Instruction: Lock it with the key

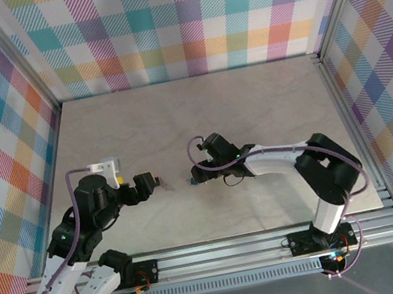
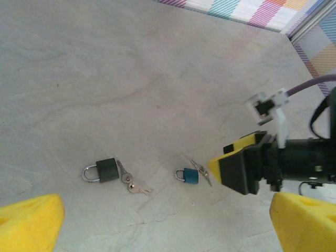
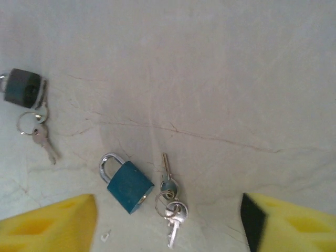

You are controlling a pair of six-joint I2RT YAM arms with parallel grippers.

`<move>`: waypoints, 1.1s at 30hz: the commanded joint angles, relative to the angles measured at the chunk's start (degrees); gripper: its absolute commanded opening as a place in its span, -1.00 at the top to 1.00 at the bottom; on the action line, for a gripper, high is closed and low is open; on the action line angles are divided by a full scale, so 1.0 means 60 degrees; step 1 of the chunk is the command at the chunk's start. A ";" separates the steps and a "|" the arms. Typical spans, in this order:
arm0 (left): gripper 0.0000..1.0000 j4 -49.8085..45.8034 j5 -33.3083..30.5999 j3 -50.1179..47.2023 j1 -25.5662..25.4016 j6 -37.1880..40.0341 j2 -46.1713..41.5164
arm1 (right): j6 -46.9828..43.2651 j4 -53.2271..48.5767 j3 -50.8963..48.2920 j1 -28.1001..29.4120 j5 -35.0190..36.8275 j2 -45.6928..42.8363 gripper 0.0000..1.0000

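A small blue padlock [image 3: 128, 186] lies flat on the table with its shackle closed, and its key ring [image 3: 170, 202] with two keys rests just to its right, not in the lock. My right gripper [image 3: 168, 231] hovers open over them, its yellow fingers [image 3: 47, 226] wide on either side. A dark padlock [image 2: 105, 170] lies further left with its own keys [image 2: 131, 184] beside it. My left gripper [image 2: 168, 226] is open and holds nothing, hanging above the table near both locks. In the top view the left gripper [image 1: 153, 182] and right gripper [image 1: 195, 176] face each other.
The pale marbled table [image 1: 250, 107] is enclosed by checkered walls [image 1: 182, 20] and an aluminium frame [image 1: 343, 113]. The blue padlock [image 2: 188, 176] sits close in front of the right gripper's fingers [image 2: 236, 168] in the left wrist view.
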 commanded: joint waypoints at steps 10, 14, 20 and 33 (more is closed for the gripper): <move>-0.99 -0.0116 0.0198 -0.0032 0.0088 0.0158 -0.0097 | 0.0245 -0.4142 -0.0251 -0.0153 0.2916 -0.2967 -0.98; -0.99 -0.0086 0.0236 -0.0033 0.0091 0.0154 -0.0097 | 0.0759 -0.4987 -0.0595 -0.0381 0.3160 -0.3674 -0.98; -0.99 -0.0079 0.0294 -0.0047 0.0081 0.0154 -0.0085 | 0.1089 -0.5504 -0.1304 -0.0965 0.3019 -0.4372 -0.99; -0.99 -0.0095 0.0281 -0.0043 0.0083 0.0169 -0.0025 | 0.1312 -0.4483 -0.1673 -0.1350 0.2444 -0.3122 -0.79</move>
